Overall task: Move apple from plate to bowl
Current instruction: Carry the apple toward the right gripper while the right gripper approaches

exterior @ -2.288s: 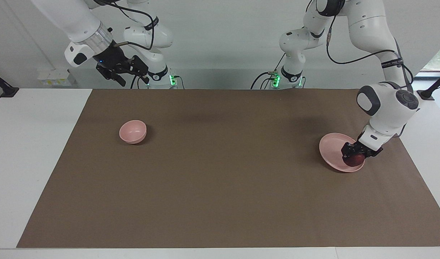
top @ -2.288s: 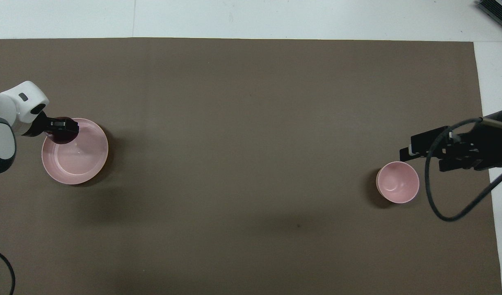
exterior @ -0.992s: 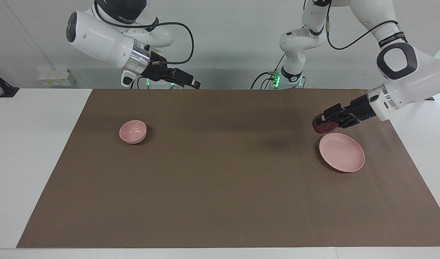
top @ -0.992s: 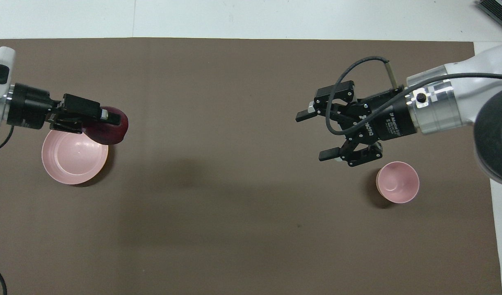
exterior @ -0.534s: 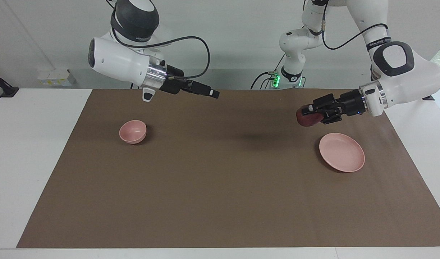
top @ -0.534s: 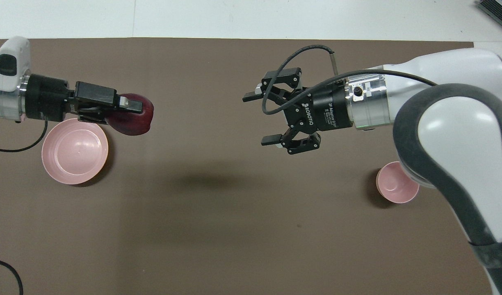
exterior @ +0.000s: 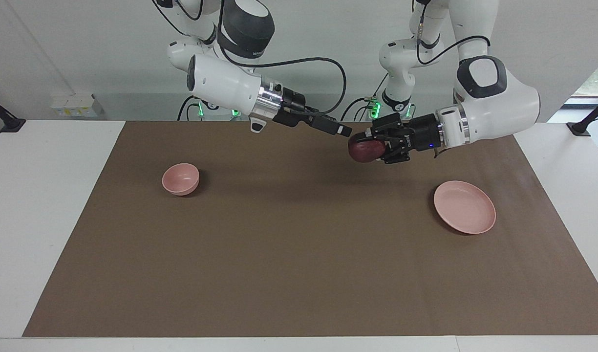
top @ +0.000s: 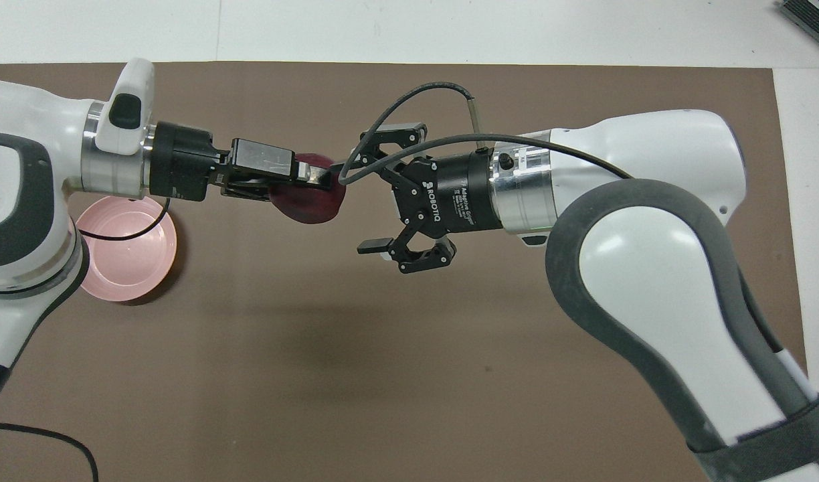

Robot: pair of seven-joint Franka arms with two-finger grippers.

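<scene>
The left gripper [exterior: 365,145] is holding the dark red apple [exterior: 363,150] up in the air, its fingers clamped tight on the fruit, over the brown mat [exterior: 299,274] near the middle of the table, well clear of the pale pink plate [exterior: 464,213]. That plate is sitting bare on the mat toward the left arm's end of the table. The right gripper [top: 369,201] is reaching in level from its own side with its jaws spread wide and nothing between them, its tips [exterior: 344,130] hanging just beside the apple; whether they are touching it cannot be told. In the overhead view the right arm is covering the spot where the small pink bowl [exterior: 181,179] is standing; the facing view shows the bowl upright on the mat toward the right arm's end of the table, well apart from both grippers and from the plate.
</scene>
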